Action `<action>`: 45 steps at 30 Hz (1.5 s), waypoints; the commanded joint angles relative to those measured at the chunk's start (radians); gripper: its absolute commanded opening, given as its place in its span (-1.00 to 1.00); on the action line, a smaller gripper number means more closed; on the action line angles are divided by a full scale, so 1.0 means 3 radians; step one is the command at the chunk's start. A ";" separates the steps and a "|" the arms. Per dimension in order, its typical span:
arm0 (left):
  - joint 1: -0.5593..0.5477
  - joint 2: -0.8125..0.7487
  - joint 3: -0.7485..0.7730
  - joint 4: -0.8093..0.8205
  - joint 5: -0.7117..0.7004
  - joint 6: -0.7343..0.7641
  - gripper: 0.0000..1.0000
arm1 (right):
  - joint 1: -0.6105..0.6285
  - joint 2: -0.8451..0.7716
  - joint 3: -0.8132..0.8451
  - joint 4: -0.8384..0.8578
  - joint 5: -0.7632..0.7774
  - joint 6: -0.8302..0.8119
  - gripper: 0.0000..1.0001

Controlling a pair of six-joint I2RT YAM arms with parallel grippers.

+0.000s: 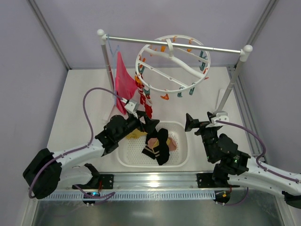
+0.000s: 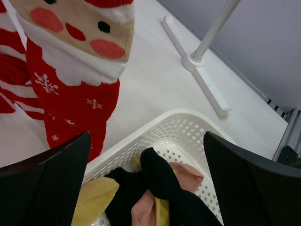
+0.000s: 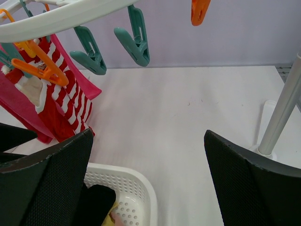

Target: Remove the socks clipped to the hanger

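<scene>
The white ring hanger (image 1: 171, 66) hangs from the rack rail, its orange and teal clips (image 3: 134, 37) mostly bare. Red-and-white socks (image 1: 146, 101) still hang clipped at its left edge; one shows a Santa face (image 2: 75, 70), and stripes show in the right wrist view (image 3: 70, 103). Black (image 2: 160, 179), mustard (image 2: 94, 197) and pale pink (image 2: 188, 176) socks lie in the basket (image 1: 183, 146). My left gripper (image 1: 149, 123) is open and empty, just below the hanging red socks, over the basket's back edge. My right gripper (image 1: 192, 122) is open and empty at the basket's right.
A magenta-pink cloth (image 1: 123, 84) hangs at the rack's left post (image 1: 104, 70). The rack's right post (image 3: 282, 113) and foot (image 2: 202, 80) stand right of the basket. The perforated basket rim (image 2: 188, 122) lies under my left gripper (image 2: 148, 188).
</scene>
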 commanded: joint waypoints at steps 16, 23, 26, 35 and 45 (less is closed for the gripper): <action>-0.0155 0.0834 0.0021 0.1072 -0.1011 0.0268 0.99 | 0.0008 0.0117 0.0003 0.0257 -0.0013 -0.0069 0.99; -0.0226 0.1141 0.0036 0.1405 -0.1410 0.0370 0.99 | 0.0008 0.0117 -0.0012 0.0282 -0.0018 -0.0074 0.99; -0.0303 0.1213 0.0133 0.1451 -0.1563 0.0483 0.83 | 0.0008 0.0127 -0.0012 0.0303 -0.0034 -0.0084 0.99; -0.0589 0.1489 0.0226 0.1793 -0.1972 0.0769 -0.71 | 0.0008 0.0188 -0.0007 0.0323 -0.0039 -0.0105 0.99; -0.1152 0.1500 0.0195 0.2079 -0.2366 0.1286 -1.00 | 0.0013 0.0224 -0.0002 0.0338 -0.0029 -0.0110 0.99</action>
